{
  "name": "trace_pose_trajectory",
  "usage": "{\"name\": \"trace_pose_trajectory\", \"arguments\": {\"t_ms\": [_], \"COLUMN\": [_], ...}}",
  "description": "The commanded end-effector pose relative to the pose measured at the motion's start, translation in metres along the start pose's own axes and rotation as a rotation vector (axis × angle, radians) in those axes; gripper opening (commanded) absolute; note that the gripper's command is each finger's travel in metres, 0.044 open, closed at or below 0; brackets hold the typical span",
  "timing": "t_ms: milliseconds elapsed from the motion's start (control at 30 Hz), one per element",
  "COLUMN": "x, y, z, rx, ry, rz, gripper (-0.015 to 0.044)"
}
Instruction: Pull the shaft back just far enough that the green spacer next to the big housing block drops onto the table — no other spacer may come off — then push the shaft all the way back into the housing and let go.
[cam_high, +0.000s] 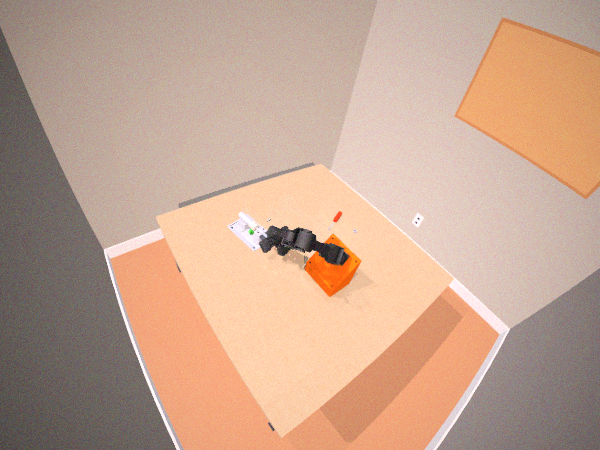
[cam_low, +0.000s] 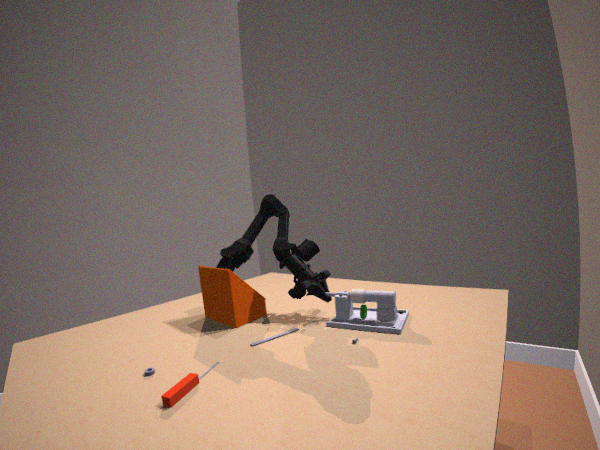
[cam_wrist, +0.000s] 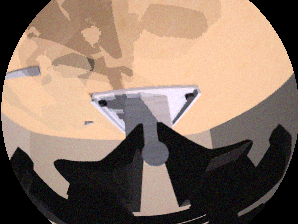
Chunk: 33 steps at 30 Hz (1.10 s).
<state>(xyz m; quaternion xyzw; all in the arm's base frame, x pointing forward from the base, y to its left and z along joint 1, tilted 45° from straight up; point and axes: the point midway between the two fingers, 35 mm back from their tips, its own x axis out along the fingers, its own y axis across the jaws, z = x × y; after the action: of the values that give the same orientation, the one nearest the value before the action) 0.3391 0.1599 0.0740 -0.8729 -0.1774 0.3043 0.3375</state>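
My gripper (cam_high: 264, 237) (cam_low: 328, 296) (cam_wrist: 149, 127) is shut on the grey shaft (cam_low: 333, 294) (cam_wrist: 155, 153), whose round end shows between the fingers in the wrist view. The shaft runs level through the small post (cam_low: 343, 307) towards the big housing block (cam_low: 387, 305). Its tip is hidden. A pale spacer section (cam_low: 357, 295) is in line with the shaft, between post and housing; single spacers cannot be told apart. The green spacer (cam_high: 251, 232) (cam_low: 363, 312) stands on edge below the shaft line, off the shaft, over the base plate (cam_low: 362, 329) (cam_high: 243, 241) between post and housing.
The orange wedge-shaped block (cam_high: 330, 277) (cam_low: 232, 300) is by the arm's base. A red-handled screwdriver (cam_high: 337, 216) (cam_low: 180, 390), a grey rod (cam_low: 275, 337), a small nut (cam_low: 149, 372) and a small grey piece (cam_low: 355, 341) lie on the table.
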Motion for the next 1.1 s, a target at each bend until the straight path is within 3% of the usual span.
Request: {"name": "trace_pose_trajectory", "arguments": {"t_ms": [0,1067], "x": [0.0014,0.0098], "y": [-0.0008,-0.001], "z": [-0.0023,-0.011], "rx": [-0.004,-0.004], "ry": [0.003,0.004], "rz": [-0.002,-0.002], "gripper": [0.0,0.0]}}
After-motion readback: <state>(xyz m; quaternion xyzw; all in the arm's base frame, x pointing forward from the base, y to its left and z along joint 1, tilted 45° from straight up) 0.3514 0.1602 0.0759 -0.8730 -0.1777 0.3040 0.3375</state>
